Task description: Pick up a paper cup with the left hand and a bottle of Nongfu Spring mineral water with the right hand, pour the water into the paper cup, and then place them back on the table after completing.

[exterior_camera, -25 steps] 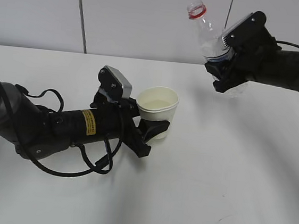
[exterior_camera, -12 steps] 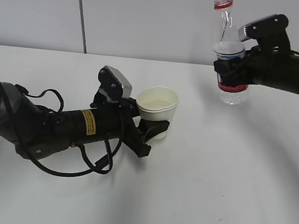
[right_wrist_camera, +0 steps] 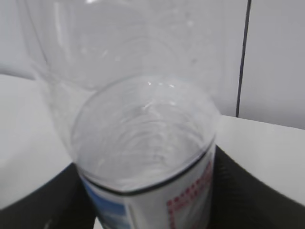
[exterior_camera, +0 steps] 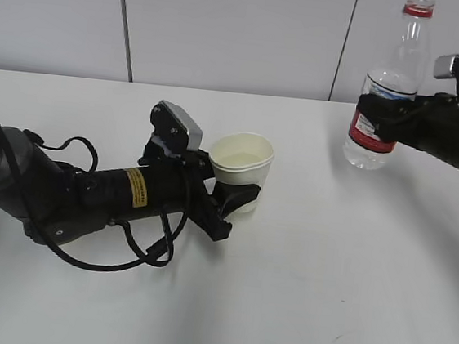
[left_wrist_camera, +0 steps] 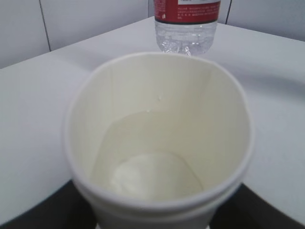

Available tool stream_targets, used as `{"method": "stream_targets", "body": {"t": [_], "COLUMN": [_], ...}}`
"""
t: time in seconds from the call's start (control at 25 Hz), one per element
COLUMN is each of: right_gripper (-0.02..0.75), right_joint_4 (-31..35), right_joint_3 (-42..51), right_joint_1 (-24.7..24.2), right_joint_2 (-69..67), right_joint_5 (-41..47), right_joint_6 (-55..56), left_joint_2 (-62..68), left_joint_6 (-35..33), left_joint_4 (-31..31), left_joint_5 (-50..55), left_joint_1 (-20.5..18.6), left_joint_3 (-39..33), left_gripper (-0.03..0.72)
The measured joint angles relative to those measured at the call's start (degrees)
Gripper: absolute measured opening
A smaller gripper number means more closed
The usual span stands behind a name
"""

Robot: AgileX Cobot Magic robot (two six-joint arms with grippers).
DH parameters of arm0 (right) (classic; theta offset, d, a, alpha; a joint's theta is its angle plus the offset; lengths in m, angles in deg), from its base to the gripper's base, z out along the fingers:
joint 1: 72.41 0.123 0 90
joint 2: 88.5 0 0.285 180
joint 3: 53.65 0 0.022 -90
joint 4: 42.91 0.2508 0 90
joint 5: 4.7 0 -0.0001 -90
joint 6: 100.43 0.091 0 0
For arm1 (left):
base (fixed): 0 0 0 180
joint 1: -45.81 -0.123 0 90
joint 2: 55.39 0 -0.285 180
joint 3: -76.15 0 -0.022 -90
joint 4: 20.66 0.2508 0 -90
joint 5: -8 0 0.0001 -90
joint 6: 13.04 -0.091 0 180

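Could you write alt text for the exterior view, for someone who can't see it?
Left pincer holds a paper cup of water on a white table; right pincer holds a clear, red-labelled bottle upright at the right.

A pale grey panelled wall [exterior_camera: 228, 32] rises behind, split by two dark vertical seams [exterior_camera: 124, 21] well apart.

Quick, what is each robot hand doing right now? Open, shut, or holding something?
Left gripper: shut on the white paper cup, which has water in it.
Right gripper: shut on the clear plastic water bottle with the red label, upright.
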State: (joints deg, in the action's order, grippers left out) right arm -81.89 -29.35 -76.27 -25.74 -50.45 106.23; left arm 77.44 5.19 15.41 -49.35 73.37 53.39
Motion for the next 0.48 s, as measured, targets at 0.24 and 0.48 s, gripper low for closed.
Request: {"method": "stream_targets", "body": {"t": [0.24, 0.48], "right_gripper": [0.439, 0.439], "right_joint_4": [-0.26, -0.4], "right_joint_3": [2.2, 2.2], "right_joint_1": [-0.69, -0.69], "right_joint_2": [-2.77, -4.61], "right_joint_5": [-5.55, -8.39], "right_joint_6": [0.61, 0.64], "left_joint_2": [0.0, 0.0], "left_joint_6": [0.0, 0.0], "left_joint_4": [-0.89, -4.77], "left_joint_5": [0.0, 0.0], "left_joint_1": [0.0, -0.19], "left_joint_3": [0.0, 0.0], "left_gripper": [0.396, 0.396]}}
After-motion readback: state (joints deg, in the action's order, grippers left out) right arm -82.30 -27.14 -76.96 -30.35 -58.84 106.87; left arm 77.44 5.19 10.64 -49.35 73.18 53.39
